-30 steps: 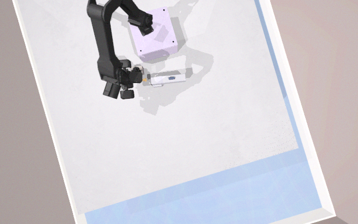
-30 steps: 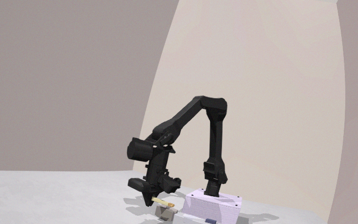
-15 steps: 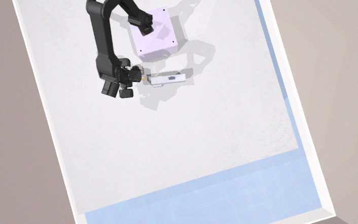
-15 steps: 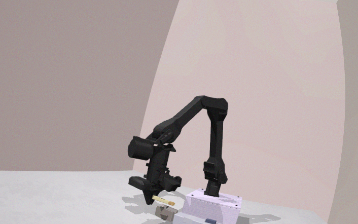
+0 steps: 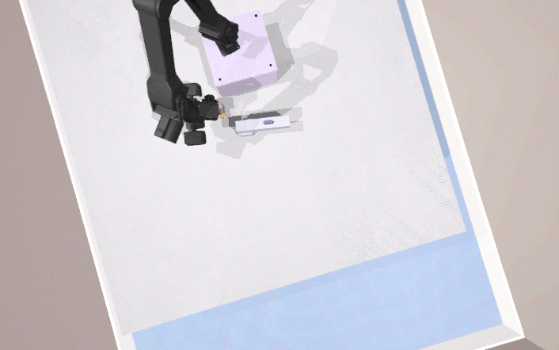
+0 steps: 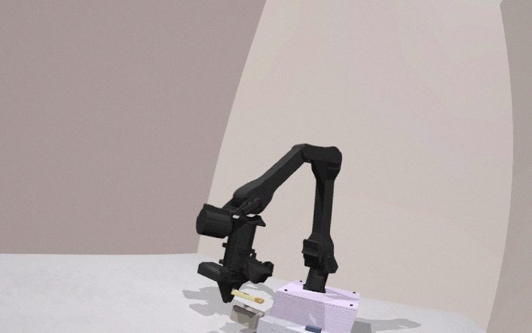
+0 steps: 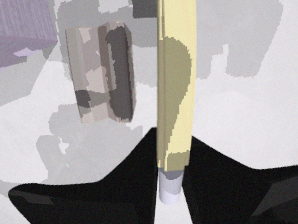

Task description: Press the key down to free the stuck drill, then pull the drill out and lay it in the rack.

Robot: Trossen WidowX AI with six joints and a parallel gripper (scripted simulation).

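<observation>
My gripper (image 6: 227, 300) (image 7: 164, 132) is shut on the drill near one end. The drill is a pale yellow bar (image 6: 244, 294) (image 7: 179, 25) with an orange tip, seen in the top view (image 5: 222, 116), and a pale grey end piece between the fingers. It is held up, clear of the white block. The rack (image 6: 241, 314) (image 7: 101, 75) is a small brownish grooved holder, left of the drill in the wrist view and apart from it. The blue key (image 5: 268, 122) (image 6: 313, 328) is on top of the white block (image 5: 251, 124) (image 6: 274, 325); how far down it is cannot be told.
The lilac box (image 5: 247, 62) (image 6: 313, 310) (image 7: 25, 22) stands beside the rack and the white block, with the arm's base on it. Pale raised edges (image 5: 495, 272) bound the surface, and a blue strip (image 5: 329, 305) runs along its near end in the top view.
</observation>
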